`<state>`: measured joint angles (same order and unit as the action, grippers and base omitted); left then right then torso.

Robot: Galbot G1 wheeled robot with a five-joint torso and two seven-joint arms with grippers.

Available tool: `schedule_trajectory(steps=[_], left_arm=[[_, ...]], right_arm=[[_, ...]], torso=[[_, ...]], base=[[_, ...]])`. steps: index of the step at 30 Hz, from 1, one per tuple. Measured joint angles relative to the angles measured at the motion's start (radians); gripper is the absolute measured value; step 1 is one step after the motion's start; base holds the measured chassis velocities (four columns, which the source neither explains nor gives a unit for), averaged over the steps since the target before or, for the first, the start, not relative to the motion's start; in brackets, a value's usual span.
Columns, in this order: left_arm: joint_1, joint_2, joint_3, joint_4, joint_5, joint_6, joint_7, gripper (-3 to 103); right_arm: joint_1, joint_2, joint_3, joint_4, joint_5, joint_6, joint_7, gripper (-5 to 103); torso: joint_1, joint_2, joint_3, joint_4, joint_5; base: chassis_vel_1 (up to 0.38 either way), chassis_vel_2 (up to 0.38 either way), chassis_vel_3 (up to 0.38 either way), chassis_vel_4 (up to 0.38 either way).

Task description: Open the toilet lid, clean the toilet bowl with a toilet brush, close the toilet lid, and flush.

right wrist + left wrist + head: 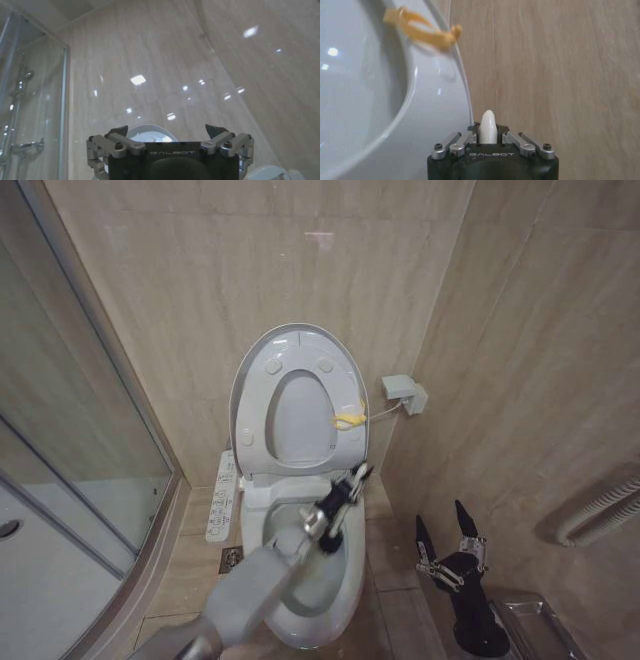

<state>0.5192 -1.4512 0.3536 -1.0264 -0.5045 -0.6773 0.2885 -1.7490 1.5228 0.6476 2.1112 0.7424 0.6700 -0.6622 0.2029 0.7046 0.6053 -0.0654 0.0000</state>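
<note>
1 toilet lid (297, 405), 1 toilet bowl (318, 585), 2 grippers, 1 wall box (404, 392)

Toilet lid (297, 350) raised upright against wall, yellow loop (347, 420) at its edge; white toilet bowl (345, 595) open below.

My head camera looks forward and down from well back, taking in the raised lid (297, 400), the bowl (310, 580) and both tiled walls. My left wrist camera sits very close to the lid's edge (437, 108), facing along my left gripper (489, 125) toward the wall. My right wrist camera tilts upward, far off, toward the wall and shower glass (35, 112). All three share the lid (150, 133).
</note>
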Motion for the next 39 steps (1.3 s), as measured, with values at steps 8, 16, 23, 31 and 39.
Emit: schedule_trajectory(steps=[8,16,23,31,39], left_arm=[[0.052,0.050,-0.003,0.077,0.014,-0.009,0.015,23],[0.036,0.038,-0.005,0.021,0.006,-0.004,0.012,23],[0.069,0.062,0.011,0.044,0.018,-0.004,0.016,23],[0.041,0.066,0.023,-0.037,0.003,0.004,0.019,23],[0.053,0.100,0.045,0.061,0.012,-0.009,0.054,23]], right_arm=[[0.000,0.003,-0.008,-0.009,-0.001,0.005,-0.007,100],[0.000,0.008,-0.009,-0.005,-0.002,0.004,-0.007,100],[-0.010,0.013,-0.011,-0.001,-0.004,0.005,-0.011,100],[-0.008,0.017,-0.006,0.002,-0.006,0.003,-0.010,100],[-0.011,0.016,-0.004,-0.002,-0.007,0.003,-0.011,100]], torso=[[0.000,0.000,0.000,0.0031,0.0004],[0.000,0.000,0.000,0.0003,-0.0001],[0.000,0.000,0.000,0.0020,0.0001],[0.000,0.000,0.000,0.0006,0.0000],[0.000,0.000,0.000,0.0024,0.0002]], base=[[0.000,0.000,0.000,0.000],[0.000,0.000,0.000,0.000],[0.000,0.000,0.000,0.000],[0.000,0.000,0.000,0.000],[0.000,0.000,0.000,0.000]])
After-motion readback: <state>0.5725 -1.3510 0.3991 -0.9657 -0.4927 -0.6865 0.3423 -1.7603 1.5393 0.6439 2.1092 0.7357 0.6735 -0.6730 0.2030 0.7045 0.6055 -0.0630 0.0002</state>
